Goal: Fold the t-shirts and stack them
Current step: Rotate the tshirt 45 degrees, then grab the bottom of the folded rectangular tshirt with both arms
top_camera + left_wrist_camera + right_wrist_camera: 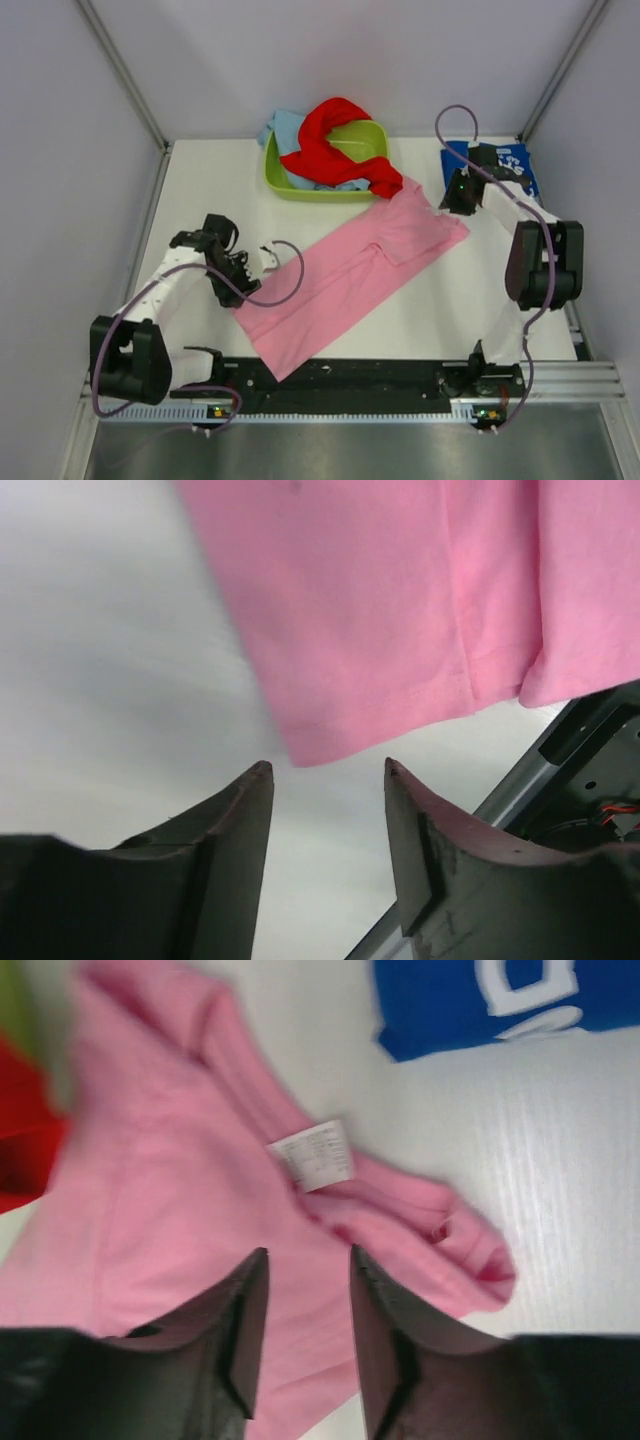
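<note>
A plain pink t-shirt (350, 280) lies flat and diagonal on the white table. My left gripper (258, 258) is open and empty beside its left edge. In the left wrist view the gripper (328, 770) hovers just short of the pink hem (400, 610). My right gripper (450, 195) is open at the shirt's collar end. In the right wrist view it (308, 1253) sits over the pink cloth (160, 1210), near the white neck label (312, 1153). A folded royal blue shirt with white lettering (500, 165) lies at the back right and also shows in the right wrist view (500, 1000).
A lime green tub (285, 185) at the back centre holds a red shirt (335, 140) and a light blue shirt (285, 128); the red one hangs over its rim onto the pink shirt. A black rail (360, 378) runs along the near edge. Walls enclose the table.
</note>
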`<state>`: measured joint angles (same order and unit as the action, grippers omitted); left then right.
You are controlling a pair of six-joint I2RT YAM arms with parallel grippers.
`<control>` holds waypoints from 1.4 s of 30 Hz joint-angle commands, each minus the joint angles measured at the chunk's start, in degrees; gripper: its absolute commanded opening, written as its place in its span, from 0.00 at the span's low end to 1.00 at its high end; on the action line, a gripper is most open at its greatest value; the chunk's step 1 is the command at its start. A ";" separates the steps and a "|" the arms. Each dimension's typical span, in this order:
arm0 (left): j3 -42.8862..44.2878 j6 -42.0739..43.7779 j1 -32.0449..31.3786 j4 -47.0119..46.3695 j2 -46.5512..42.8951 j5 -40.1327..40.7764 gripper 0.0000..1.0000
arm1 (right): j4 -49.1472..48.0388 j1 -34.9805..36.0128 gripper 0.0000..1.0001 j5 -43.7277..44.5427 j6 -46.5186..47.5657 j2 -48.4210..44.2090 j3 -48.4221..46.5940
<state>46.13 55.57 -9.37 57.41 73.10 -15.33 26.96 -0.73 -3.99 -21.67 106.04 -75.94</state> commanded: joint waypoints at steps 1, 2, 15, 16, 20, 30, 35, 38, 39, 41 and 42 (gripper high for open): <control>8.53 -2.82 1.54 2.72 -4.11 -4.10 0.58 | -14.09 10.55 0.44 -2.69 10.22 -22.22 7.36; 8.97 -5.10 1.63 2.10 -3.24 -3.31 0.59 | -17.61 14.06 0.47 -3.73 12.77 -26.72 10.95; 4.68 -21.38 7.61 -1.77 3.09 -1.28 0.58 | -44.38 70.40 0.60 -20.01 49.34 -32.69 34.56; 4.41 -21.73 7.69 -2.29 3.80 -1.45 0.59 | -43.23 73.39 0.58 -19.31 51.53 -29.52 33.15; 3.36 -21.30 7.78 -3.97 6.34 -3.47 0.60 | -41.20 82.46 0.54 -17.11 60.59 -17.21 27.44; 1.24 -19.54 7.78 -5.28 12.59 -3.13 0.59 | -37.16 85.46 0.53 -12.28 61.49 -3.22 18.99; 1.16 -19.63 7.70 -6.52 13.91 -1.37 0.58 | -35.75 85.46 0.54 -12.27 61.14 1.09 17.41; 0.89 -19.27 7.70 -6.43 14.26 -1.10 0.57 | -34.96 85.55 0.52 -12.71 61.13 2.24 17.05; 0.72 -19.19 7.78 -6.34 14.44 -1.10 0.57 | -35.13 85.46 0.52 -12.80 61.13 2.42 17.14; 0.54 -19.01 7.78 -6.34 14.70 -0.84 0.55 | -34.70 85.54 0.45 -13.32 61.05 3.03 17.14; 0.54 -18.92 7.70 -6.34 14.96 -0.75 0.51 | -34.35 85.55 0.39 -13.50 61.13 3.12 17.14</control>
<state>47.57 35.83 -1.91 51.55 86.91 -16.64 -9.13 84.29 -16.67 38.98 107.44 -57.41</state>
